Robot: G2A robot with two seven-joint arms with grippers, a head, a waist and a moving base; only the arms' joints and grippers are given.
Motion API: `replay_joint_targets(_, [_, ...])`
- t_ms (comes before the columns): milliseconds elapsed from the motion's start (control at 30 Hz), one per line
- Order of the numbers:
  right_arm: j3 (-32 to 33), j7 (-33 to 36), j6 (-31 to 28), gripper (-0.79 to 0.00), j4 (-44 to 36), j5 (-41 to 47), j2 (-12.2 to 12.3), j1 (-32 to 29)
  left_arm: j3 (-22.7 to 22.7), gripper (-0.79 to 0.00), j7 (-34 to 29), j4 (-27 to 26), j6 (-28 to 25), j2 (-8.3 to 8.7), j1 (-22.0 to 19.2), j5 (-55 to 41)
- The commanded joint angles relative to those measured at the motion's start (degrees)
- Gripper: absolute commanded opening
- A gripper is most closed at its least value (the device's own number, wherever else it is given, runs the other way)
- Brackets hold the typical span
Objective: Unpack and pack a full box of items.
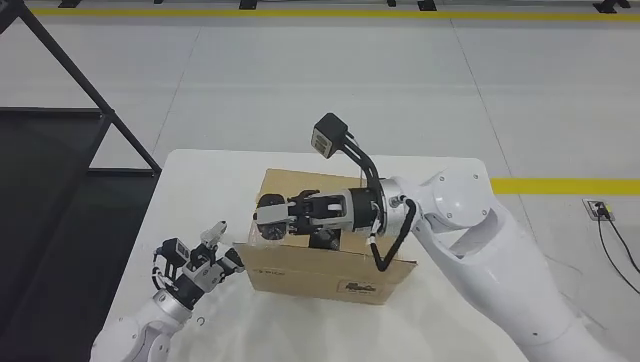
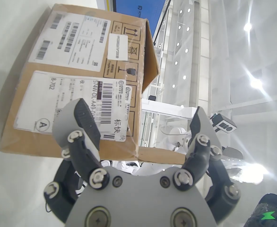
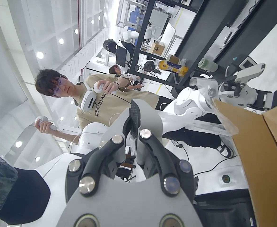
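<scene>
Now, brown cardboard box (image 1: 300, 272) sits mid white table (image 1: 200, 182). Right gripper (image 1: 262, 214) above its open top, fingers pinched together, probably after contents. Left gripper (image 1: 224, 246) at box's 8 o'clock, fingers wide, likely ready to brace.

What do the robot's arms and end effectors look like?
The left arm and right arm have white shells. The left end effector and right end effector have grey plates, black links with silver screws, and black ribbed pads. A black cable loops at the right wrist.
</scene>
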Motion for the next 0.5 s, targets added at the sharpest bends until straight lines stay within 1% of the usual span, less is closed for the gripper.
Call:
replay_joint_targets(0, [0.1,-0.2,0.0,-0.785,-0.4,-0.2,-0.1,-0.1,0.3,0.000,-0.1,0.1,0.0,-0.03,-0.1,0.1])
replay_joint_targets(467, [0.3,-0.6,-1.1,-0.785,-1.9,-0.2,-0.7,0.1,2.4,0.000,-0.1,1.5,0.1,-0.24,-0.7,0.9])
